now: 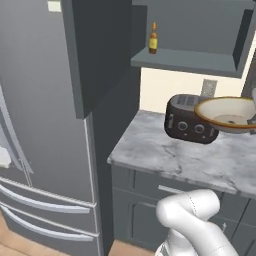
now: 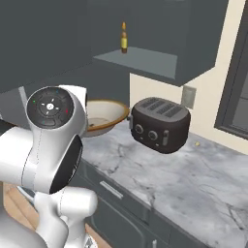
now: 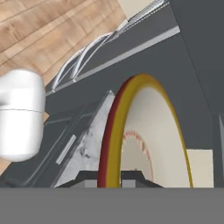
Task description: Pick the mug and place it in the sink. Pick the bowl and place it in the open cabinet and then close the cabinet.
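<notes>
- Now the bowl (image 1: pixel 227 114) hangs above the worktop (image 1: pixel 170 155), jaws clamped on its rim.
- Cabinet (image 1: pixel 190 59) stands open; placing and closing remain.

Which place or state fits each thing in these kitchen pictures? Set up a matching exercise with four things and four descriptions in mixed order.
Things:
1. bowl
2. toaster
3. bottle
4. cabinet

Descriptions:
A. standing on the shelf inside the cabinet
B. door open
C. held above the counter, rim clamped in the pincer
D. sitting on the marble counter

Pairs: 1-C, 2-D, 3-A, 4-B
</notes>
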